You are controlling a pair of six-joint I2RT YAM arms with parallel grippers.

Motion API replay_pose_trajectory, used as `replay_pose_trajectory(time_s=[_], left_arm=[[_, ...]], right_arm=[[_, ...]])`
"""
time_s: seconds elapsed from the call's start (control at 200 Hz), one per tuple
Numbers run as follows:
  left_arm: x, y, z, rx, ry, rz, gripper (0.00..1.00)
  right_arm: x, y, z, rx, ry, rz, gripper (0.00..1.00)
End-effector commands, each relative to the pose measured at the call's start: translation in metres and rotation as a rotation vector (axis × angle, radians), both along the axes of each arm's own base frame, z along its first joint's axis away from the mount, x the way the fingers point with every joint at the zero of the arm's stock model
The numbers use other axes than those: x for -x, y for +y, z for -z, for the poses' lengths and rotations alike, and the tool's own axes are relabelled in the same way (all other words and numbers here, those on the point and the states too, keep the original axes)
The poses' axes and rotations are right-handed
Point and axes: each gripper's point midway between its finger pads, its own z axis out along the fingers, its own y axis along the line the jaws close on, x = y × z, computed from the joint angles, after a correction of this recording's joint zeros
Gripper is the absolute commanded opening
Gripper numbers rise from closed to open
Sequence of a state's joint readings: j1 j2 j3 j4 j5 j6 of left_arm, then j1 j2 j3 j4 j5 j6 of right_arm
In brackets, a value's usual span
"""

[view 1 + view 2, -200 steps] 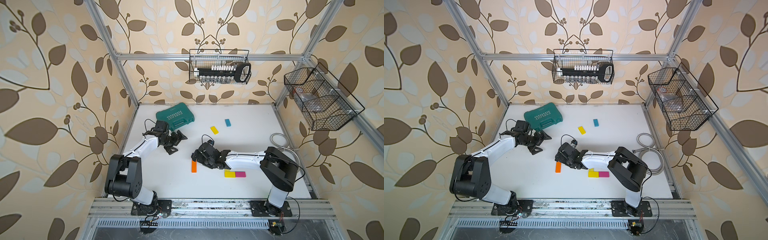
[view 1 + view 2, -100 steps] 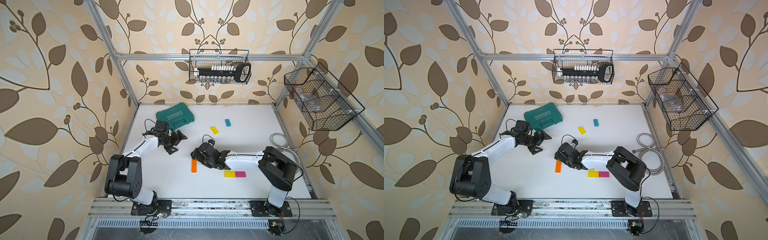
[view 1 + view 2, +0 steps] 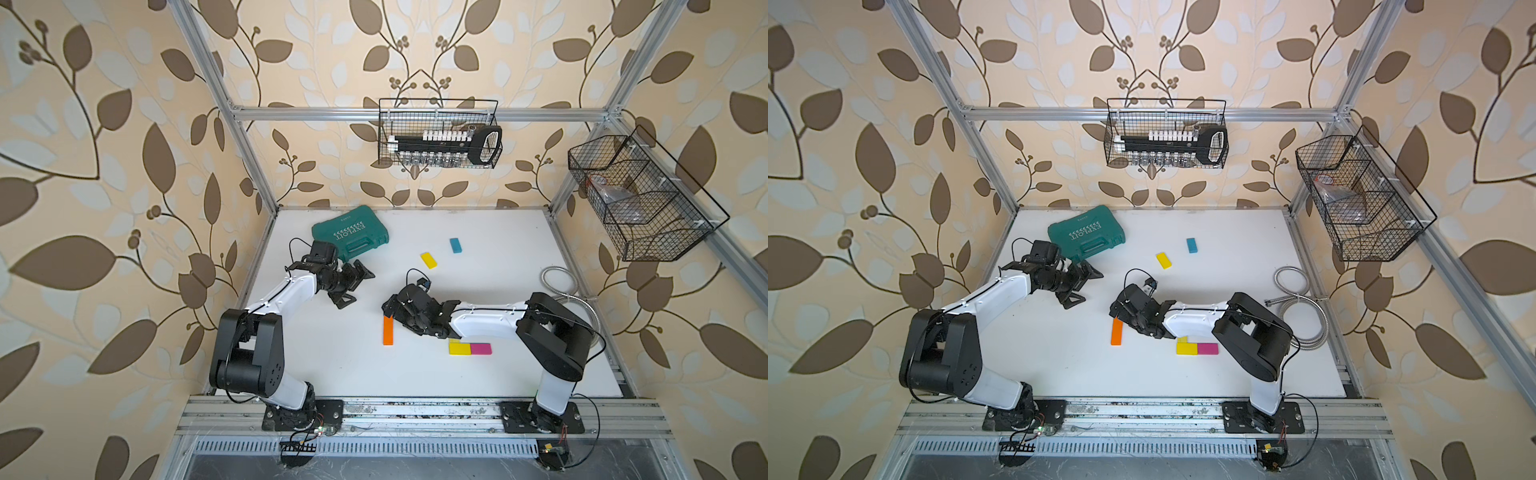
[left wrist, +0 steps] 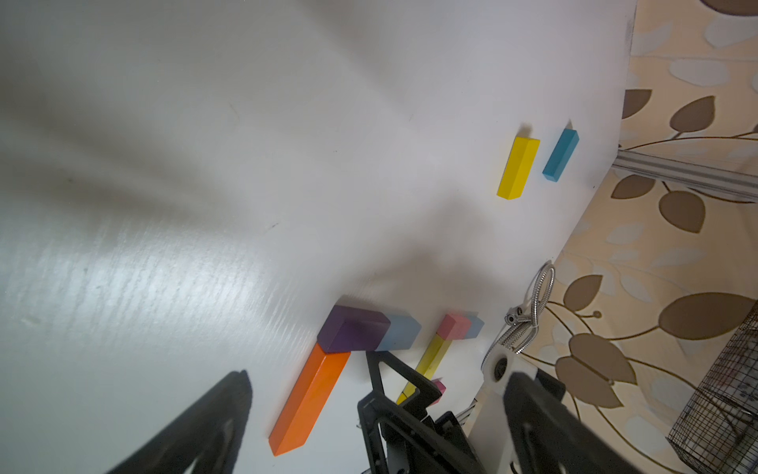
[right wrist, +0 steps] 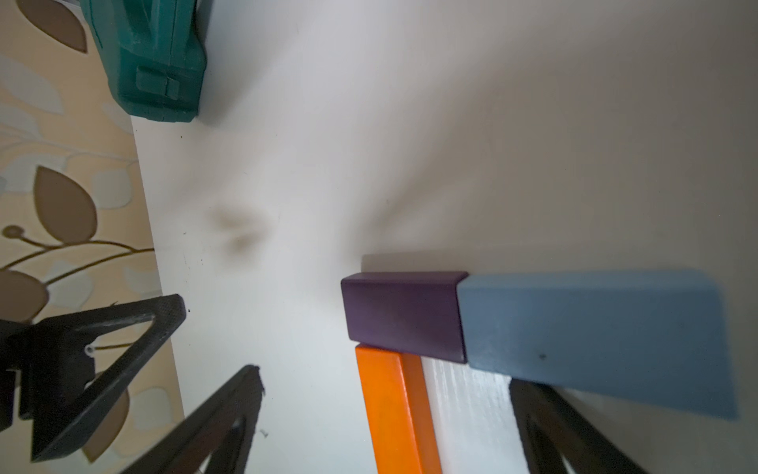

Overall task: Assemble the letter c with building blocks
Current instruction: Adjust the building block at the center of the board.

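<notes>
Right tool wide open, empty; orange block between jaws, purple block just beyond. Left tool open, empty.

The purple block and light blue block lie end to end, orange block touching the purple. Nearby, yellow block abuts magenta block

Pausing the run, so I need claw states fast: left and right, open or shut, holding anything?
Left claw: open, holding nothing.
Right claw: open, the orange block lies between its fingers, not gripped.
</notes>
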State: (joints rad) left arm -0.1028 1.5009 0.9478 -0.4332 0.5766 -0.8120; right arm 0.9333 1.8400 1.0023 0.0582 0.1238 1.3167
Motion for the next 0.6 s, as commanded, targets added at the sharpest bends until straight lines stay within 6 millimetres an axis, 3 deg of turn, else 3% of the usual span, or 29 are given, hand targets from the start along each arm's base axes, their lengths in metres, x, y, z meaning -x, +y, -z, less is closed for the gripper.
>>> replay_pose_trajectory(time_s=[0.0, 0.315, 0.465, 0.595], left_arm=[[-0.005, 0.001, -0.003, 0.015, -0.017, 0.002, 0.99], [-0.003, 0.001, -0.005, 0.011, -0.022, 0.010, 0.99], [-0.003, 0.001, -0.013, 0.007, -0.041, 0.023, 0.99], [-0.005, 0.000, -0.021, 0.000, -0.064, 0.050, 0.99]], right_arm=[[0.006, -0.016, 0.029, 0.070, 0.050, 0.022, 0.93], [0.013, -0.015, 0.023, 0.061, 0.052, -0.002, 0.93], [0.017, -0.023, -0.004, 0.062, 0.013, -0.019, 0.93], [0.008, -0.042, -0.031, 0.109, -0.013, -0.041, 0.93]])
